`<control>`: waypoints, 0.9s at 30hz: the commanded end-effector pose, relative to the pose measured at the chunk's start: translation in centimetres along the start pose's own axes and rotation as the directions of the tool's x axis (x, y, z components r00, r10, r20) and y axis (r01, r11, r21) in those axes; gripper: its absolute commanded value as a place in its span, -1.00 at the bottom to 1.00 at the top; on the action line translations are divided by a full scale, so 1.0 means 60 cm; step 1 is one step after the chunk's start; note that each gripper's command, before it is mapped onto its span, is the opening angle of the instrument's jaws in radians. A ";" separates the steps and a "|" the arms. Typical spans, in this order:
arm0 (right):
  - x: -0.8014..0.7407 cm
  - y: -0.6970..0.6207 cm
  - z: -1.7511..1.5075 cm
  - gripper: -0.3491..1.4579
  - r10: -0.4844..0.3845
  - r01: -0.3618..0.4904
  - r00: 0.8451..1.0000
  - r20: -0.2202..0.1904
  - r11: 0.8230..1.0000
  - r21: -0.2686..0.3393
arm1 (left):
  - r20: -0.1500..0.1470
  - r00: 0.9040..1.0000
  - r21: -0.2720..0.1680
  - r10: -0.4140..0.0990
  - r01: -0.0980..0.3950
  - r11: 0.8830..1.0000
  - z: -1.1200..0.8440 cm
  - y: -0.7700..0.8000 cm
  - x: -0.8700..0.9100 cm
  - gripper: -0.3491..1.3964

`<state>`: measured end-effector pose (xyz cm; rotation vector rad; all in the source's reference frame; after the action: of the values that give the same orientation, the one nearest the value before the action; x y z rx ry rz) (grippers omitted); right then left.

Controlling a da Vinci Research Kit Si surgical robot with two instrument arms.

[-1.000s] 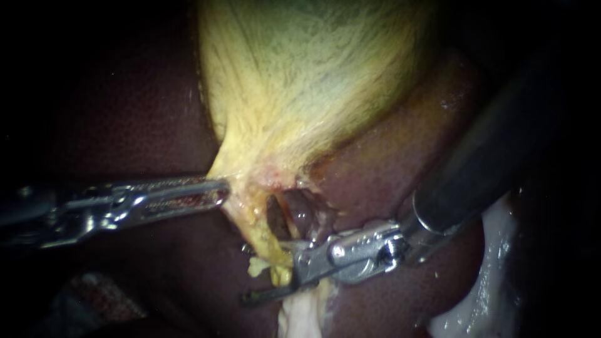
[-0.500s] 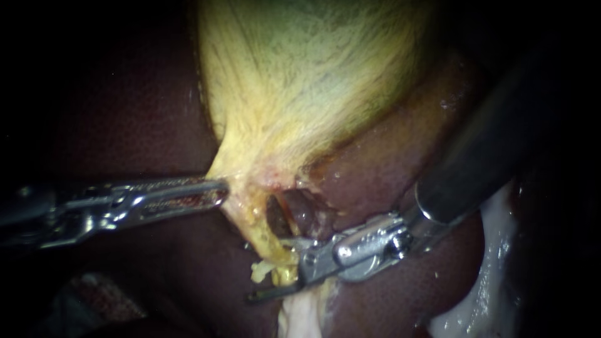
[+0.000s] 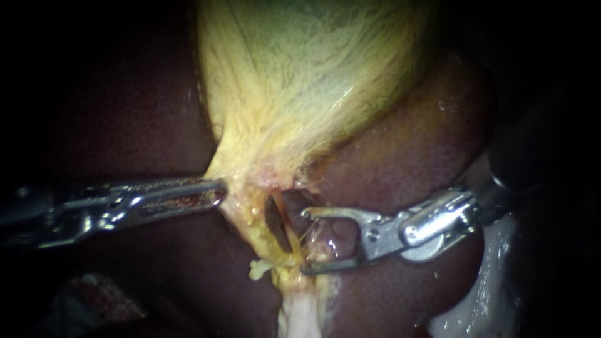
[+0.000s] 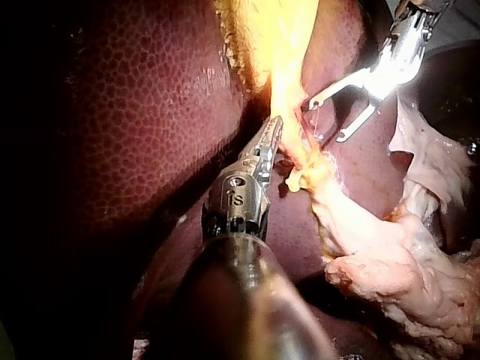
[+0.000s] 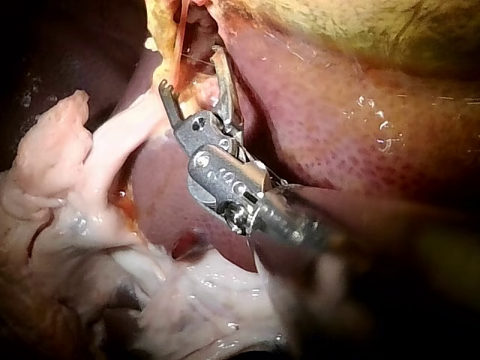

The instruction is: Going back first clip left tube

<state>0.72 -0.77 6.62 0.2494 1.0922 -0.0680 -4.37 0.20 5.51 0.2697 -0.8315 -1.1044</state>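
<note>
We are clamping the gallbladder [image 3: 300, 94] with our left instrument [image 3: 216, 191], stretching the tube [image 3: 291, 233]; our right instrument [image 3: 305, 241] is gaping, empty.

Yellow streaked gallbladder [image 3: 313, 81] against dark red mottled liver [image 3: 413, 156]

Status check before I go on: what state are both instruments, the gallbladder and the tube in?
left instrument: jaws shut on the gallbladder at its neck.
right instrument: jaws wide open, holding nothing.
gallbladder: gripped at its neck, pulled taut.
tube: bared, whole, ungripped, just ahead of the right instrument's jaws.
</note>
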 end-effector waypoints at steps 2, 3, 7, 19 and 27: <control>0.0010 0.0006 -0.0027 0.05 -0.019 0.019 1.000 0.004 1.000 -0.005 | 0.000 1.000 0.000 0.000 0.000 1.000 0.0001 0.0000 0.0001 -0.65; 0.0015 0.0009 -0.0038 0.05 -0.019 0.019 1.000 0.006 1.000 -0.007 | 0.000 1.000 0.000 0.000 0.000 1.000 0.0001 0.0001 0.0001 -0.65; 0.0034 0.0016 -0.0076 0.05 -0.052 0.052 0.999 0.012 0.999 -0.015 | 0.000 1.000 0.000 0.000 0.000 1.000 0.0002 0.0002 0.0002 -0.65; 0.0085 0.0009 -0.0122 0.05 -0.139 0.139 0.990 0.005 0.990 0.002 | 0.006 1.000 0.001 -0.001 0.001 1.000 0.0012 0.0011 0.0002 -0.65; 0.0082 0.0007 -0.0116 0.05 -0.147 0.147 0.989 -0.006 0.989 0.021 | 0.038 0.999 0.019 -0.007 0.006 1.000 0.0040 0.0023 0.0000 -0.65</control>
<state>0.35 -0.53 5.89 0.1876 1.1142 -0.2124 -4.46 0.31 5.76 0.2688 -0.8816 -1.1113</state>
